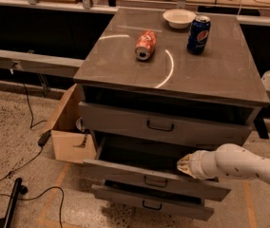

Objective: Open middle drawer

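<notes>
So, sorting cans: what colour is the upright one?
Blue can, camera view; gripper at middle drawer.
</notes>
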You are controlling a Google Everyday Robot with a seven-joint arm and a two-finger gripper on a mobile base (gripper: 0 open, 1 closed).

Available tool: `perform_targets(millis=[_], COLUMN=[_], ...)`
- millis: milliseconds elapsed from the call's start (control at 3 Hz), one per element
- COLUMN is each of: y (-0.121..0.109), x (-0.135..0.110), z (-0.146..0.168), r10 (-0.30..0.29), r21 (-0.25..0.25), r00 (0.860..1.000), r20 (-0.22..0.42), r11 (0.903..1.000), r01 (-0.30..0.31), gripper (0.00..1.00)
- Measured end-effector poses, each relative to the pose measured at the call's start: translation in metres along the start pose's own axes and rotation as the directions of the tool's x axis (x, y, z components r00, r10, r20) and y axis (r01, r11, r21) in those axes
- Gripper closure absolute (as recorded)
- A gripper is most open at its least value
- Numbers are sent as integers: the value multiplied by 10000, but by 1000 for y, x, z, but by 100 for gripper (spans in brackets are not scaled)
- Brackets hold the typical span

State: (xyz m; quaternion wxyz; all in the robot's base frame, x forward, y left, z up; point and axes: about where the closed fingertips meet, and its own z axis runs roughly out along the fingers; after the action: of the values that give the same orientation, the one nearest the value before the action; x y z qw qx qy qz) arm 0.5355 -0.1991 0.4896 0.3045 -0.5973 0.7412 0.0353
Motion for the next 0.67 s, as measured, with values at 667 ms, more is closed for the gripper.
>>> perform_targets(millis=[667], y=[1], x=[1], z=[35], r10=[8], r21=[-153], r00=[9998], r20=[-193], r11=[9999], r01=[-11], gripper=[100])
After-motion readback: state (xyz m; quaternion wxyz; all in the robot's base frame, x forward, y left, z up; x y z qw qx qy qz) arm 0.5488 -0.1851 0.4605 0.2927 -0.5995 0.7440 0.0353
